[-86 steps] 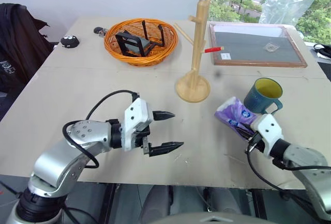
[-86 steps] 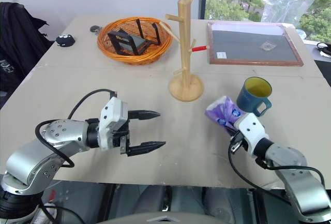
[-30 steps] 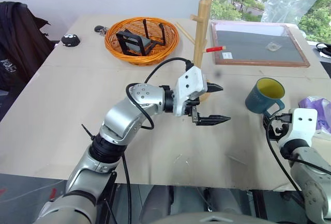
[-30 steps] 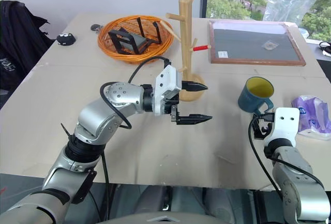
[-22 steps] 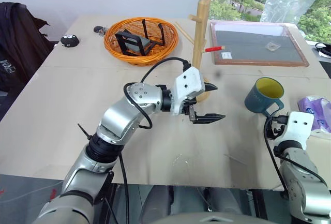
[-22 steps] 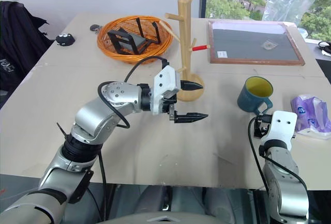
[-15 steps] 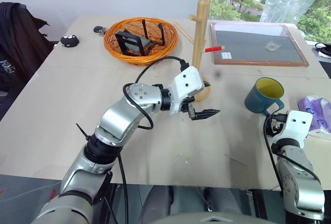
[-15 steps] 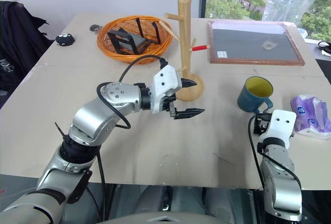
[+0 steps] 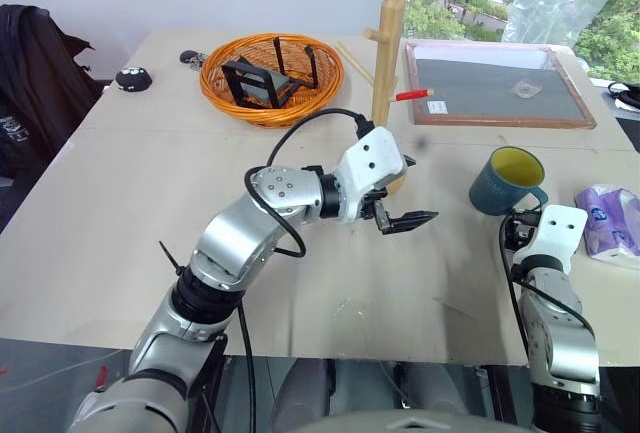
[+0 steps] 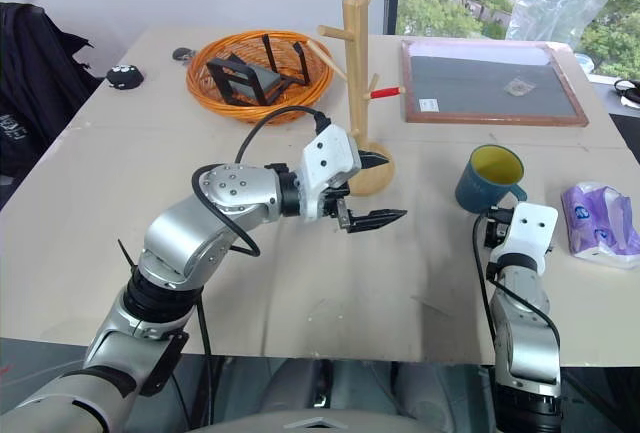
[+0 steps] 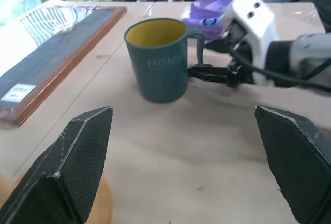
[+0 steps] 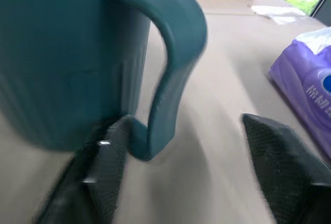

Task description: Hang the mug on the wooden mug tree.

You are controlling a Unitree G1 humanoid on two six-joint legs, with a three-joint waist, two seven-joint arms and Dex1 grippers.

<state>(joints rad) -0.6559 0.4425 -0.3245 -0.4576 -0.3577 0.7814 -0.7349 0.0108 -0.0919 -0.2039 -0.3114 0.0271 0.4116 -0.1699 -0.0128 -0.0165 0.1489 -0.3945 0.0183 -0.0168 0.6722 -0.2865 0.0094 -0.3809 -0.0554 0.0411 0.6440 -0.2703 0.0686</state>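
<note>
The dusty blue mug (image 9: 508,181) with a yellow inside stands upright on the table at the right, its loop handle (image 12: 173,63) turned toward my right arm. My right gripper (image 12: 184,120) is open, one finger (image 12: 101,175) at the handle's foot and the other well off to its far side. The pale wooden mug tree (image 9: 388,53) rises at table centre, behind my left gripper (image 10: 392,188). That gripper is open and empty, hanging above the table and pointing at the mug (image 11: 158,61).
An orange wicker basket (image 9: 272,78) holding a black stand sits at the back left. A wood-framed dark board (image 9: 500,83) lies at the back right. A purple packet (image 9: 610,223) rests right of the mug. A small black object (image 9: 133,78) is far left.
My right gripper has slid forward so its fingers flank the mug's handle, and they have narrowed. The left gripper has turned a little but kept its place.
</note>
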